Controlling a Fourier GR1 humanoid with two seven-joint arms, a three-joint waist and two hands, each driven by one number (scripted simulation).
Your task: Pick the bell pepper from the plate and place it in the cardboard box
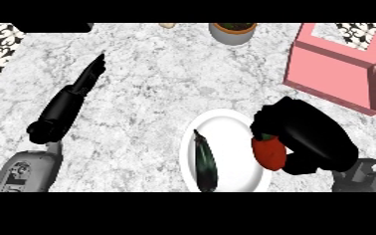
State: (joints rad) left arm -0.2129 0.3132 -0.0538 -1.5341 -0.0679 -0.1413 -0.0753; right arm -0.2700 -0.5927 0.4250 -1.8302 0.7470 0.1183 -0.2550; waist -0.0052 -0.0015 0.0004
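Note:
A red bell pepper (269,153) with a green stem sits at the right rim of the white plate (228,129). My right hand (308,137) wraps round it, fingers above and thumb below, so part of the pepper is hidden. A dark green elongated vegetable (206,163) lies along the plate's left side. The box (334,69) at the upper right looks pink, with an open top. My left hand (73,97) rests at the left with its fingers straight, pointing away, holding nothing.
A grey pot with a plant (233,32) stands at the counter's far edge, with a small pale object (166,25) to its left. Marble counter (147,79) stretches between the two hands.

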